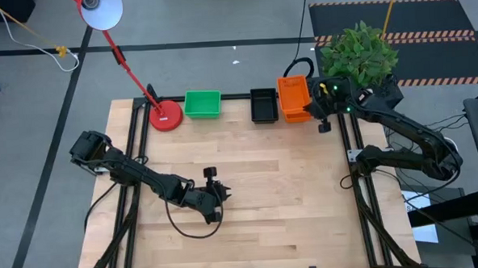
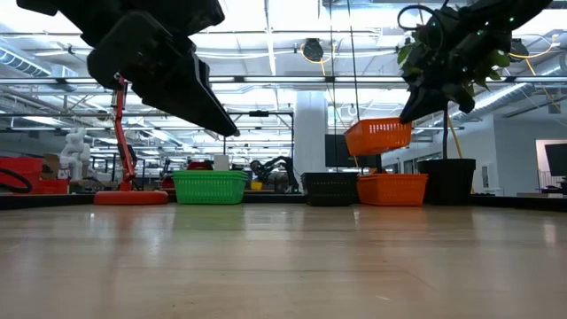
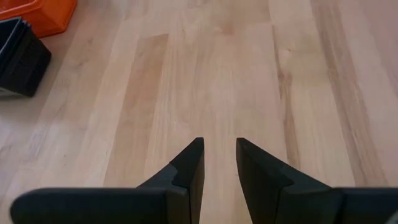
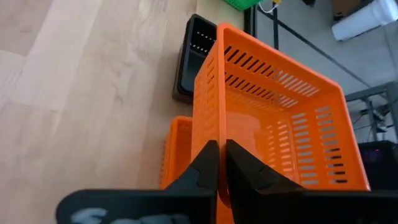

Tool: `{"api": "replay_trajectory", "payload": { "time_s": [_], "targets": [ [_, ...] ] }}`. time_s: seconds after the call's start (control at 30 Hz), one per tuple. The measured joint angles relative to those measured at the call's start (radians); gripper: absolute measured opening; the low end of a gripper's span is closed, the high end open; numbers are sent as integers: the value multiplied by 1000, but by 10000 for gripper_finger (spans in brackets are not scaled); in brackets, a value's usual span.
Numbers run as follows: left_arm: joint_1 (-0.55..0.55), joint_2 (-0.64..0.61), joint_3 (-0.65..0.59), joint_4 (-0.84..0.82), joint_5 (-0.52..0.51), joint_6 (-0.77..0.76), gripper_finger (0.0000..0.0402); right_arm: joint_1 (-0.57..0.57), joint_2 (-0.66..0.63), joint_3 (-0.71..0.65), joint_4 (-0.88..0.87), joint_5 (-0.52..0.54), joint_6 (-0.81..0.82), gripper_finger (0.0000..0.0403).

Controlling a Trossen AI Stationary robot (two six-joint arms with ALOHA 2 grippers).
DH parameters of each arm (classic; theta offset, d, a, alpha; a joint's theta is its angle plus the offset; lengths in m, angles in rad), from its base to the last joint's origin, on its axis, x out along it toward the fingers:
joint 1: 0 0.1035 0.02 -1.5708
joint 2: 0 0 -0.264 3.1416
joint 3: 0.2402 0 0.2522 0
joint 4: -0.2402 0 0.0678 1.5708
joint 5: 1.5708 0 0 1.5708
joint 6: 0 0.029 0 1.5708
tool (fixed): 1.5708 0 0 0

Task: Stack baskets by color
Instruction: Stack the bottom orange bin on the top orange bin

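Right pincer clamped on the wall of a lifted orange basket, above another orange basket half hidden below, left pincer slightly parted, empty, over bare tabletop.

table centre open; baskets, lamp base line far edge

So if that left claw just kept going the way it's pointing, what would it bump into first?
Most likely the bare wooden table. The left gripper is open and empty, angled down at the boards, with nothing lying in its line. The black basket and an orange basket sit well off to one side.
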Motion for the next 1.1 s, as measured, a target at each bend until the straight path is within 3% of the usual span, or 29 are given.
{"api": "replay_trajectory", "payload": {
  "time_s": [0.47,1.1],
  "targets": [
    [-4,0,0,4,0,4,93,-49,1,-96,83,2,40,6],
    [-7,0,0,5,0,3,93,-53,61,-97,82,33,36,8]
  ]
}}
